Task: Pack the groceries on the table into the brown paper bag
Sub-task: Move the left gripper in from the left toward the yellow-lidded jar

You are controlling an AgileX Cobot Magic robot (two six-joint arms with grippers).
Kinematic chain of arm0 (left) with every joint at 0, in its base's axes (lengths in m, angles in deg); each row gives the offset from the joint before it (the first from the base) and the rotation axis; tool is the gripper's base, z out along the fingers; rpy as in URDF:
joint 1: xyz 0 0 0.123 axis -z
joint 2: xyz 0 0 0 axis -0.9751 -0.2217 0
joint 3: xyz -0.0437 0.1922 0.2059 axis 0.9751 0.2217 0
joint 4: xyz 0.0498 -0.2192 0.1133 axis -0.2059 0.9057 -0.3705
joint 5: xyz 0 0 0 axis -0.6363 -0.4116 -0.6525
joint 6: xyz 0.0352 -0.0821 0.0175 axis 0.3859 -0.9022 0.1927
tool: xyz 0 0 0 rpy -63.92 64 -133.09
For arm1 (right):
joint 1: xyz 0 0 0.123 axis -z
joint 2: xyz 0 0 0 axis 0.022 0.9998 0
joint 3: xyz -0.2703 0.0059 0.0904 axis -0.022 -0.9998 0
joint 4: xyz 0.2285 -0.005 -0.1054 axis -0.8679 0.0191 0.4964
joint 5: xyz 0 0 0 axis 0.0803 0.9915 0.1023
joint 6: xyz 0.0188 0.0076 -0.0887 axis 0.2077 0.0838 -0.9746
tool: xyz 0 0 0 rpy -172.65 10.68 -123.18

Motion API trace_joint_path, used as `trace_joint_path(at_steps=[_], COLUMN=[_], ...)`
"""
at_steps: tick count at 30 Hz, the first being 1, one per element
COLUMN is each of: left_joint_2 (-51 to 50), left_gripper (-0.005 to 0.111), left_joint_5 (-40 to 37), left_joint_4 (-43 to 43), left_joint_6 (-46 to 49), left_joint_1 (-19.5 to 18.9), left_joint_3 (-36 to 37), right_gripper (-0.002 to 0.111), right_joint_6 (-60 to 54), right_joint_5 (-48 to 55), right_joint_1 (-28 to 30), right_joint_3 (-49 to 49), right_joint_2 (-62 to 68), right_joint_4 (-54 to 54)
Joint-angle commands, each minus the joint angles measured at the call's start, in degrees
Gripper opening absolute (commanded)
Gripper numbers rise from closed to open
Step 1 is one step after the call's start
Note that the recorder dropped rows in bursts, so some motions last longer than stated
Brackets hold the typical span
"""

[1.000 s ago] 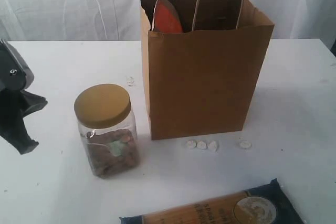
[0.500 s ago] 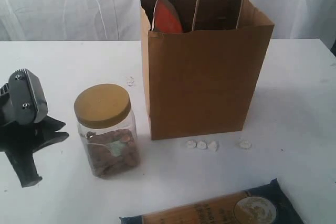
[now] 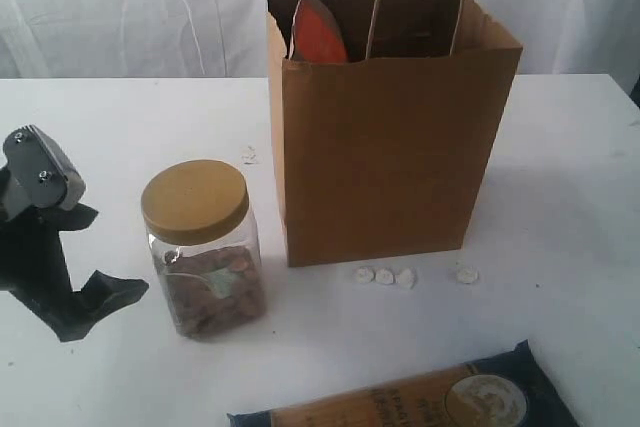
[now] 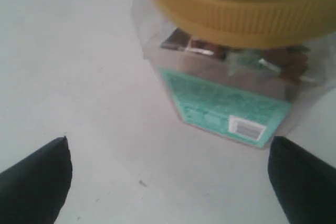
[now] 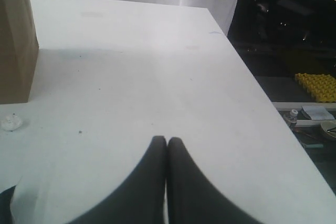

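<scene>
exterior: raised, facing bench [image 3: 560, 197] and bag [image 3: 385, 157] | left wrist: close on jar [image 4: 231, 103], shared with exterior | right wrist: low over bench, sees bag corner

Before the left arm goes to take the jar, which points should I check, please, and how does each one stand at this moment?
1. Left claw open: ok, the jaws stand wide apart.
2. The jar between its fingers: not ok, it stands ahead of them.
3. The jar upright, tan lid on: ok.
4. Brown paper bag upright, mouth open: ok.
5. Room inside it beside the orange pouch: cannot tell.
6. Right claw away from the jar: ok, shut over the table.
</scene>
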Motion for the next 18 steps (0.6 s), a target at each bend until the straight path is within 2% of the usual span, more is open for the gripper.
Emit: trace_joint_path(at_steps=[1, 7, 12, 18], left_joint_2=[0.05, 0.05, -1.41, -8.43], left_gripper=[0.105, 0.105, 0.105, 0.105], left_joint_5=[3.67, -1.02, 5.96, 10.98], left_joint_4=[0.73, -0.34, 0.57, 5.08], left_joint_6=[3.28, 19.51, 21.94, 26.94], left_joint_1=[-0.13, -0.13, -0.13, -0.18], left_joint_3=[0.46, 2.52, 2.71, 2.22], right_gripper=[0.0, 0.0, 0.0, 0.0], right_joint_6=[0.22, 0.22, 0.22, 0.22], right_joint_5=[-0.6, -0.6, -0.6, -0.6], right_joint_1=[0.06, 0.06, 0.06, 0.06], right_joint_3=[-0.07, -0.07, -0.07, -0.07], right_joint_2=[-0.32, -0.32, -0.32, -0.32], right_joint_4=[0.51, 0.51, 0.51, 0.51])
